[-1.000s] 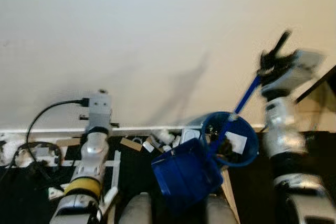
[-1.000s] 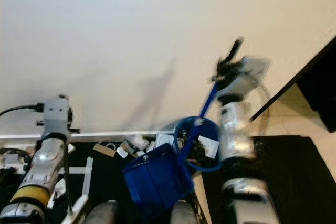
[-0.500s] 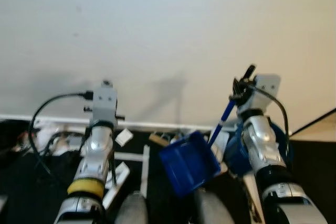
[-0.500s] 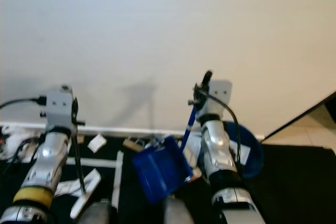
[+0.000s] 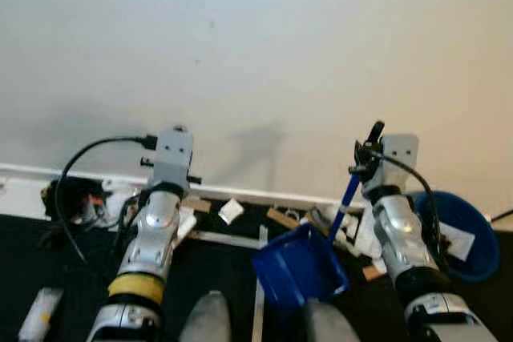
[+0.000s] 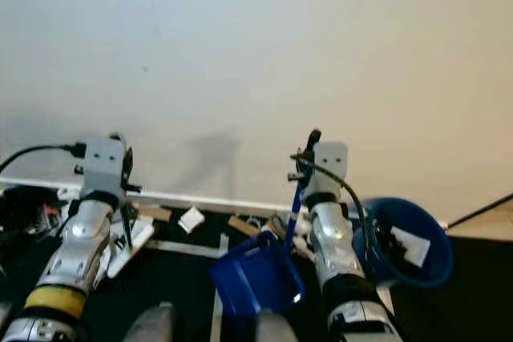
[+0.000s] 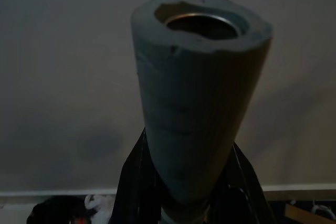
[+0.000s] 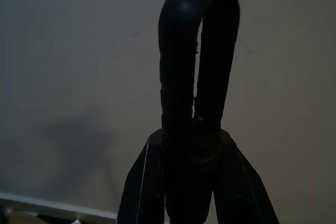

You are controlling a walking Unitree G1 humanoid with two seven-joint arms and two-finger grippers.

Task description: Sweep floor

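Pale wall (image 5: 256, 46) ahead, white baseboard (image 6: 200, 200) along its foot, dark floor (image 5: 72, 262) below with litter strewn near the wall: white paper scraps (image 5: 230, 211), brown cardboard bits (image 5: 280, 218), a white wrapper (image 5: 38, 312) off to the left. Right gripper (image 5: 365, 158) clenched around the blue dustpan handle (image 5: 346, 196), its looped black end (image 8: 198, 51) poking up between the fingers (image 8: 142, 182) in the right wrist view; blue dustpan (image 5: 300, 266) tilted low in front, just above the floor, pan apparently empty as far as can be made out. Left gripper (image 5: 164, 178) clamped on a grey hollow broom handle (image 7: 199, 103), with the white broom head (image 6: 132, 242) down near the baseboard on the left. Blue bucket (image 6: 405, 242) to the right, holding paper and dark debris. Judged from this: partway through, some rubbish already in the bucket, plenty of scraps left along the wall. Remaining, by the look of it: gathering the loose pieces with the broom, loading the dustpan, tipping into the bucket again.
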